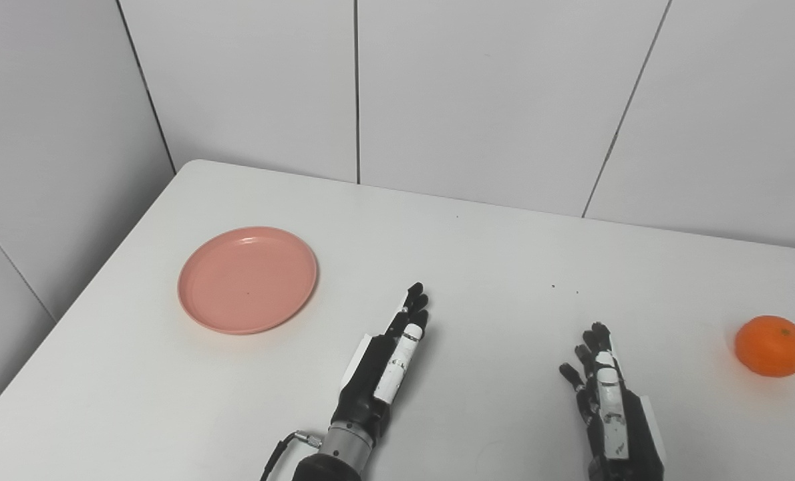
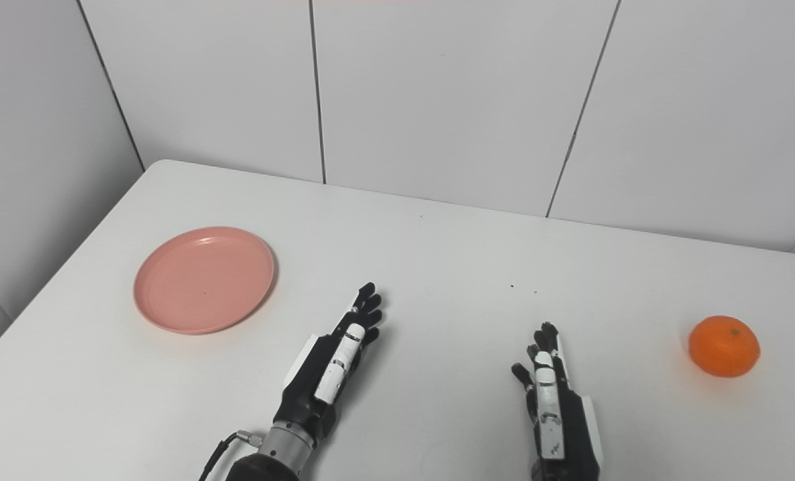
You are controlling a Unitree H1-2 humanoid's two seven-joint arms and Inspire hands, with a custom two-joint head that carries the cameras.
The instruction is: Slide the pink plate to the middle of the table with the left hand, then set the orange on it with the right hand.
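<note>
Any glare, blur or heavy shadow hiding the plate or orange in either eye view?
Left eye view: plate and orange sharp, evenly lit, soft shadows only. Right eye view: the same, with faint sheen on the table, nothing hidden.

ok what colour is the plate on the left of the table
The plate is plain salmon pink, with no pattern; it shows best in the left eye view.

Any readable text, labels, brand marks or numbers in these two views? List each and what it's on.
None readable in either view.
pink plate: plain, no print; only a tiny dark speck near its middle.
orange: no sticker.
left hand and right hand: white panels on the fingers, no legible marking.
table and wall panels: blank apart from a few small dark specks on the table.
</note>
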